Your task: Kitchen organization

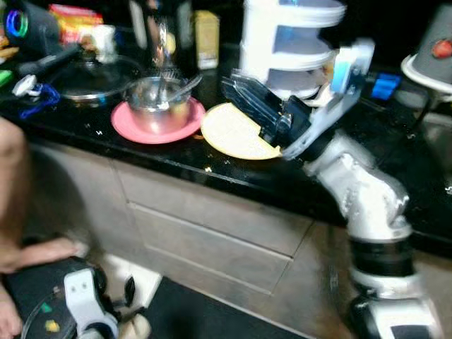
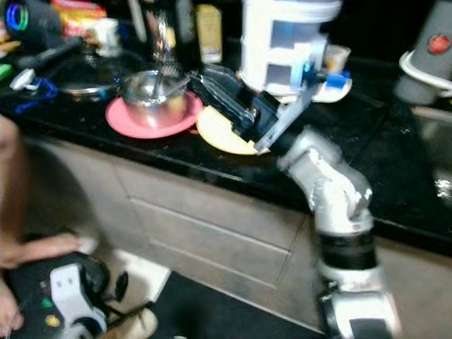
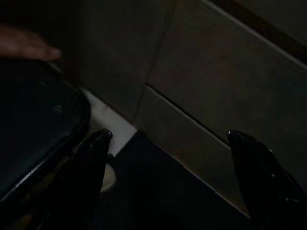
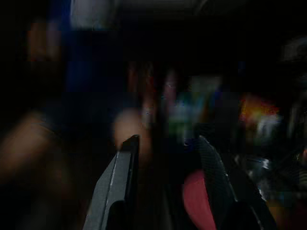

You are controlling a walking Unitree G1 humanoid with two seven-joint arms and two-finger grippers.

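Left eye view: right gripper (image 1: 236,88) jaws spread over yellow plate (image 1: 233,132); lower squarely, pinch the rim; left gripper (image 3: 168,143) idle, spread.

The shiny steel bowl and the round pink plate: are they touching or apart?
Touching. The left eye view shows the steel bowl sitting on the pink plate, whose rim rings its base, on the black counter.

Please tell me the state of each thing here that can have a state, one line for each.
Right gripper: open, above the yellow plate.
Left gripper: open, idle near the floor.
Yellow plate: flat on the counter, bare.
Pink plate: under the steel bowl.
Steel bowl: upright, utensil inside.
Drawer: shut.
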